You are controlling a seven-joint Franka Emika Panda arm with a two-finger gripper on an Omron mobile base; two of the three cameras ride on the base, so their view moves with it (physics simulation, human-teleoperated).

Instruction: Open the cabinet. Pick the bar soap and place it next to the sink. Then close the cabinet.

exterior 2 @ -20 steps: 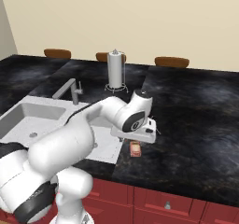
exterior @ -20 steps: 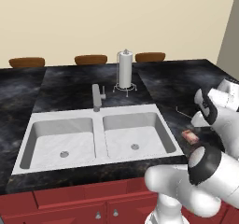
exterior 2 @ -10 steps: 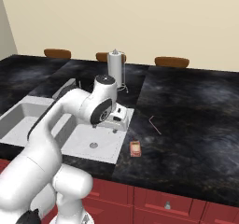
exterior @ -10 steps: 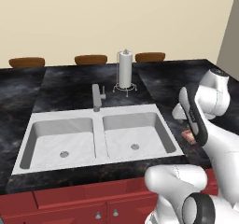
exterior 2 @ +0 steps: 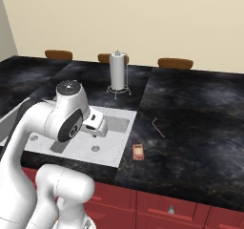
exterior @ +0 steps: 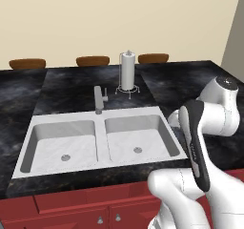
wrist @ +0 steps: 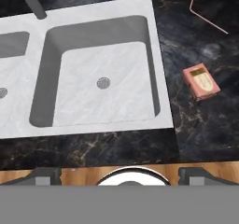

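Lying flat on dark marbled counter, bar soap sits just right of sink, apart from rim. You see small pinkish-brown rectangle, paler patch on top. Thin bent wire beyond it. Gripper spread wide, empty, above sink's front edge, fingertips far apart.

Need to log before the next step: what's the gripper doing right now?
Gripper: open, holding nothing; the bar soap lies on the counter beside the sink.
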